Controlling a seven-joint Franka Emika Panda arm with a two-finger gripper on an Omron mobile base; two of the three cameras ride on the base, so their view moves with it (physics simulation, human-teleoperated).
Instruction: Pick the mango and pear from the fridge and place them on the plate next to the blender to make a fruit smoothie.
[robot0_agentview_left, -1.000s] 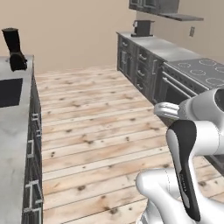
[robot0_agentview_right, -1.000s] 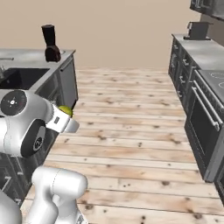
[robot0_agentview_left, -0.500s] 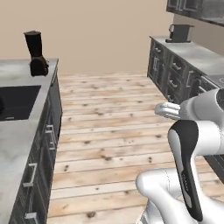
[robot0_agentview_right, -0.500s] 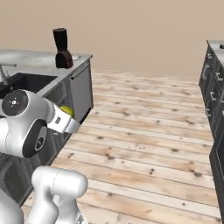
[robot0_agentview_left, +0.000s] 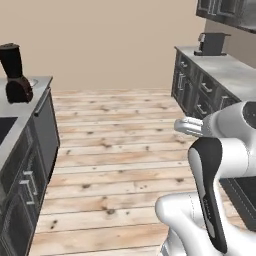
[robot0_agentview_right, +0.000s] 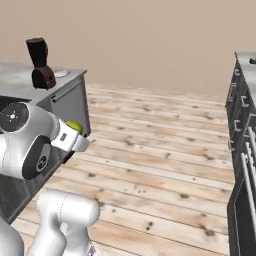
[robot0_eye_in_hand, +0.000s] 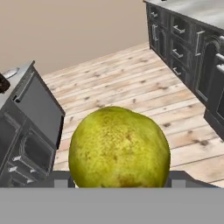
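Note:
My gripper (robot0_eye_in_hand: 118, 180) is shut on a yellow-green speckled pear (robot0_eye_in_hand: 119, 148), which bulks large in the hand view. From the right base view the pear (robot0_agentview_right: 75, 125) peeks out at the end of the white hand, held above the wood floor beside the left counter. The black-jug blender (robot0_agentview_left: 15, 72) on its reddish-brown base stands at the far end of that counter, ahead and to the left. A small pale plate (robot0_agentview_right: 61, 73) lies just beside the blender (robot0_agentview_right: 41, 62). The mango and the fridge are out of view.
Dark cabinets under a grey counter (robot0_agentview_left: 220, 70) run along the right, with a black coffee machine at the far end. The left counter (robot0_agentview_right: 65, 85) has dark drawers below and a sink (robot0_agentview_left: 4, 127). Wood floor (robot0_agentview_left: 125, 145) stretches between them.
Both base views have shifted as the base moved: the blender counter has drawn nearer and the right cabinets have slid aside. The pear has stayed in the gripper.

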